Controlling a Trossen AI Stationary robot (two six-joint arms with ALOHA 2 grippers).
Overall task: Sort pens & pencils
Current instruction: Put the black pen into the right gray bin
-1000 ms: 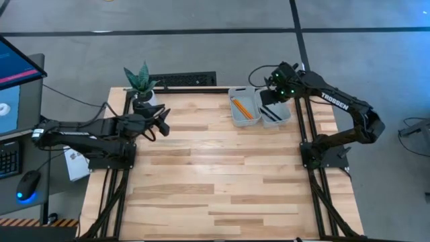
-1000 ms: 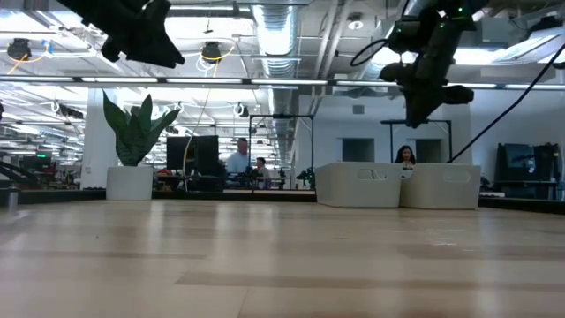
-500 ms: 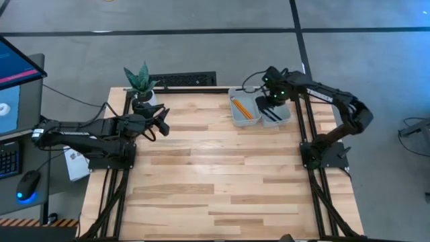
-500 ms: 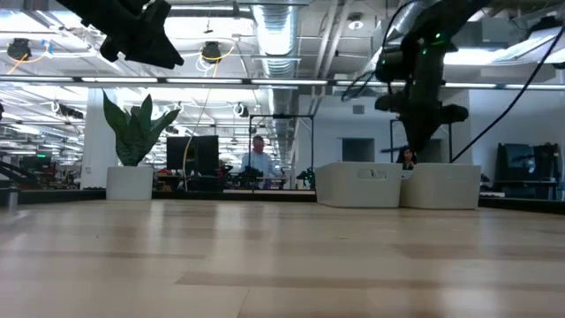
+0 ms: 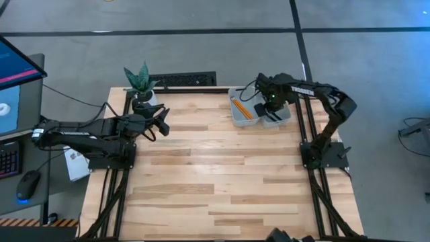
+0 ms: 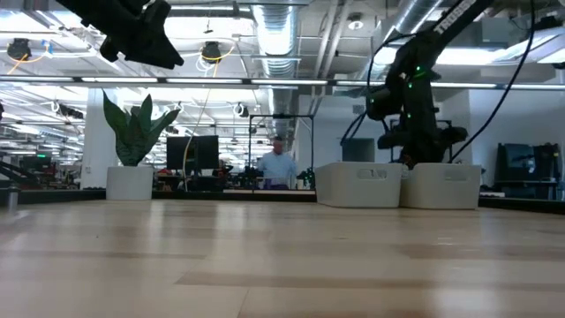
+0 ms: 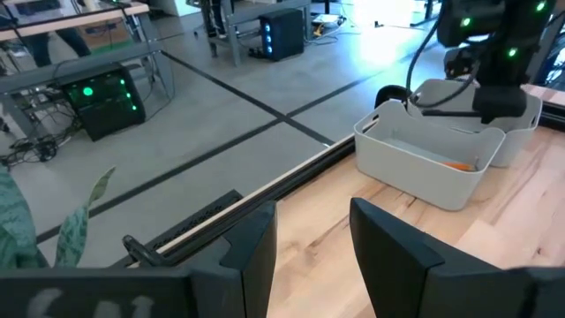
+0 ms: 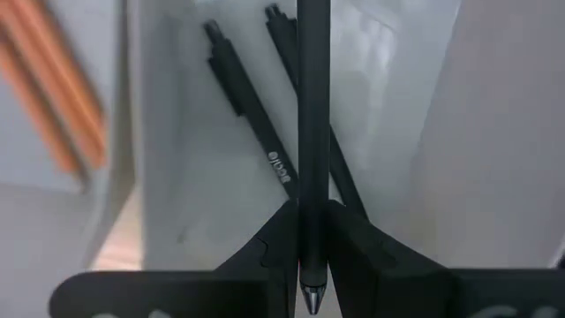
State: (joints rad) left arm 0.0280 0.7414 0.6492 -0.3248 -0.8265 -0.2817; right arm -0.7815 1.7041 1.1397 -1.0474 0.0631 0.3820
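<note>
Pen (image 8: 312,132) between right fingers (image 8: 353,243)

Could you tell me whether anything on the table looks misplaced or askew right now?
Nothing stands out. The pencils lie in one bin, two pens in the other bin, and the right gripper holds the third pen above them.

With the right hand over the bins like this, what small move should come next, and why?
Probably open the right hand and let go of the pen. It is shut on one black pen directly above the bin where two pens already lie, while the orange pencils sit in the neighbouring bin. The left hand waits far off.
</note>
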